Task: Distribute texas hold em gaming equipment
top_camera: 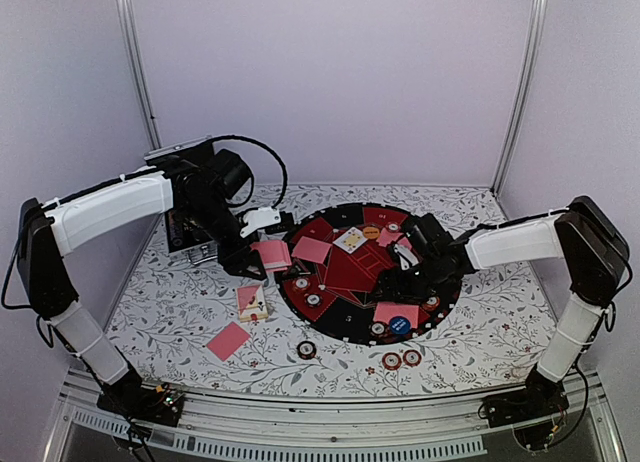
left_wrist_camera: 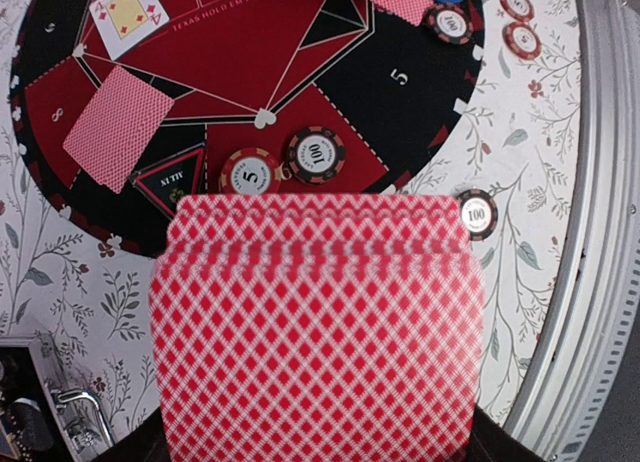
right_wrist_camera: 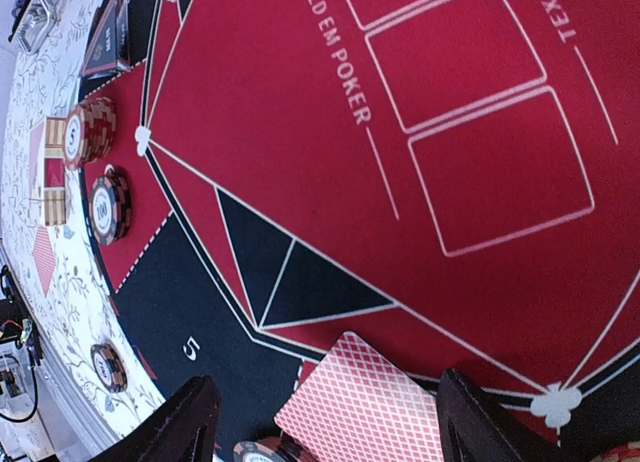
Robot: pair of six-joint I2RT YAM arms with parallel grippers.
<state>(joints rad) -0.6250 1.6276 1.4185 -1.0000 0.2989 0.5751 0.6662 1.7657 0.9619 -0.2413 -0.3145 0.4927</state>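
Note:
My left gripper [top_camera: 255, 261] is shut on a stack of pink-backed playing cards [left_wrist_camera: 315, 322] that fills the lower left wrist view and hides the fingers. It hovers by the left rim of the round poker mat [top_camera: 345, 282]. My right gripper [right_wrist_camera: 325, 384] is open low over the mat, its fingers [right_wrist_camera: 185, 422] standing on either side of a face-down pink card [right_wrist_camera: 365, 407] without touching it. More cards [top_camera: 311, 249] and a face-up card [top_camera: 351, 240] lie on the mat, with poker chips [left_wrist_camera: 315, 154], a blue button [top_camera: 401, 324] and an orange button [top_camera: 371, 232].
On the floral tablecloth lie a pink card [top_camera: 228, 340], a face-up card [top_camera: 252, 302] and loose chips [top_camera: 307, 349] [top_camera: 400, 359]. The black case [top_camera: 188, 232] stands at the back left behind my left arm. The metal table rail [left_wrist_camera: 600, 232] runs along the near edge.

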